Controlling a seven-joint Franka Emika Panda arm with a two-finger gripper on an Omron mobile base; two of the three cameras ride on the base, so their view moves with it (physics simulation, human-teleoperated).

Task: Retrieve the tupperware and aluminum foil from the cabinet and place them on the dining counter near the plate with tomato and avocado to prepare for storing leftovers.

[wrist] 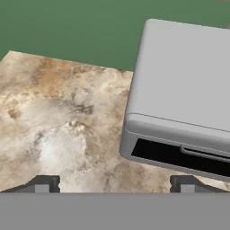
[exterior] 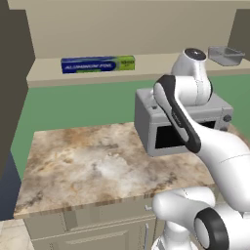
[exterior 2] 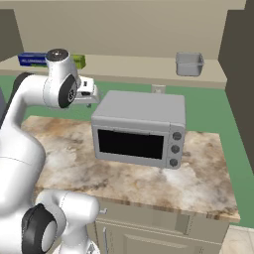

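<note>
The aluminum foil (exterior: pixel 97 64) is a long blue carton with a lime-green end, lying on the pale shelf of the cabinet (exterior: pixel 146 68) at the left; the arm hides part of the aluminum foil (exterior 2: pixel 31 59) in the right base view. The tupperware (exterior: pixel 225 54), a small grey rimmed container, sits on the same shelf far to the right, as the tupperware (exterior 2: pixel 189 63) shows from the other side. My gripper (wrist: pixel 114 185) is open, its two tips wide apart with nothing between them. It hangs above the marbled counter, just left of the grey oven and well below the shelf.
A grey toaster oven (exterior 2: pixel 139 129) with a black window stands on the narrow marbled counter (exterior: pixel 88 161), close to my hand (exterior 2: pixel 87 93). A green wall lies between counter and shelf. Dark cabinet sides (exterior 2: pixel 240 59) frame the shelf. Beige base cabinets (exterior 2: pixel 149 233) sit below.
</note>
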